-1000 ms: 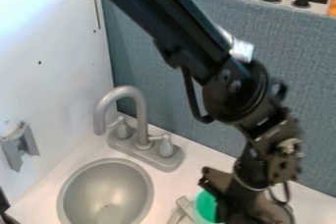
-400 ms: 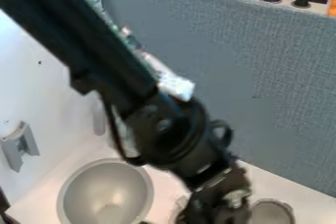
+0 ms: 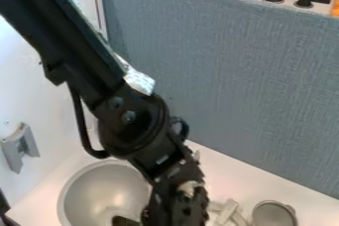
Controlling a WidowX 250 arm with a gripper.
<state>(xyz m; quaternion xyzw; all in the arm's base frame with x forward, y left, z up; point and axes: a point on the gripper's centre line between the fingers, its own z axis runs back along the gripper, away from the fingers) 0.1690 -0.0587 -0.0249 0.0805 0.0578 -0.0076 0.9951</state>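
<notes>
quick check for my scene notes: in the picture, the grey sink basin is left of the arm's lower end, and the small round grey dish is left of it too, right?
Not the dish: the camera view shows the small round grey dish right of the arm's lower end. The grey sink basin is left of it.

Round grey sink bowl [image 3: 89, 195], seven o'clock: metallic-looking, smooth, soft sheen; white counter [image 3: 228, 168], five o'clock: smooth, low gloss. Blue-grey upright panel [image 3: 252, 76], two o'clock: cloth-like, woven, matt, slightly rough. Black jointed robot arm [image 3: 63, 36], from eleven o'clock: smooth, hard, glossy at its rounded joint, with crinkled silver foil-like patch [image 3: 140, 81].
</notes>
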